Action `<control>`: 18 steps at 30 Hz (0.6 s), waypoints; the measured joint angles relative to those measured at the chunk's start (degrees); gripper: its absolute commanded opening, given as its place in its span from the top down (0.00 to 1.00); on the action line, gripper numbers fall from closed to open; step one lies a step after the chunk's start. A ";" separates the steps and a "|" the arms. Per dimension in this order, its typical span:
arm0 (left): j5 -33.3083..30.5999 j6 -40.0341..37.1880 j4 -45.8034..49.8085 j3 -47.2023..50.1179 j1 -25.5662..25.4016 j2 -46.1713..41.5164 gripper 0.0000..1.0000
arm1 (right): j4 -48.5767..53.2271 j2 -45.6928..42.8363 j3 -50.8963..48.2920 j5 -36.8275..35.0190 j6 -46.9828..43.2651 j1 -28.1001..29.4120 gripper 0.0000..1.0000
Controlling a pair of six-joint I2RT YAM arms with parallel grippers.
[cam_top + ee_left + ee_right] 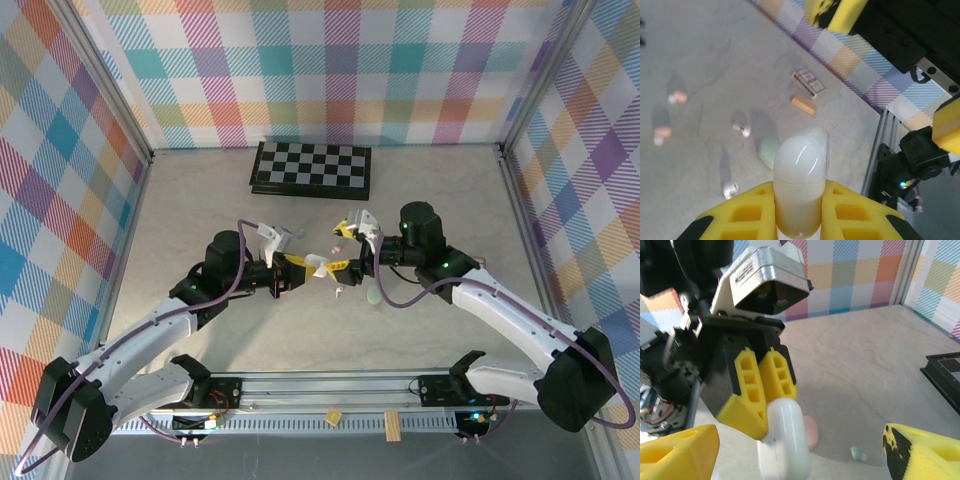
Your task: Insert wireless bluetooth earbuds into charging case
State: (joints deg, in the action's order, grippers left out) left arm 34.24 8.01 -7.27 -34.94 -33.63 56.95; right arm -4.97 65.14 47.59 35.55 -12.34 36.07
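My left gripper (303, 268) is shut on a white pebble-shaped charging case (318, 265), held above the table. In the left wrist view the case (799, 185) sticks out from between the yellow fingers (747, 215). My right gripper (346, 247) faces it, open, its fingers wide on either side of the case (788, 437). Small earbuds lie on the table below: two pinkish ones (677, 96) (661, 132), two white ones (741, 129) (730, 188), and a pale green one (856, 453).
A pale green case (769, 151) and a pink case (810, 432) lie on the table under the grippers. A checkerboard (312, 168) lies at the back. A wooden block (804, 104) and a small card (810, 82) sit toward the right side of the table.
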 measured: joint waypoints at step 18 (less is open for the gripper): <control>6.86 -12.13 -19.54 4.26 -0.17 0.09 0.98 | -3.17 -0.70 -2.08 -1.03 6.67 -0.57 0.16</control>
State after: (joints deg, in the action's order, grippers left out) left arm 41.10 -4.12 -26.81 -30.68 -33.80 57.04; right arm -8.14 64.45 45.52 34.52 -5.67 35.51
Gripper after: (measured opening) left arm 0.179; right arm 0.844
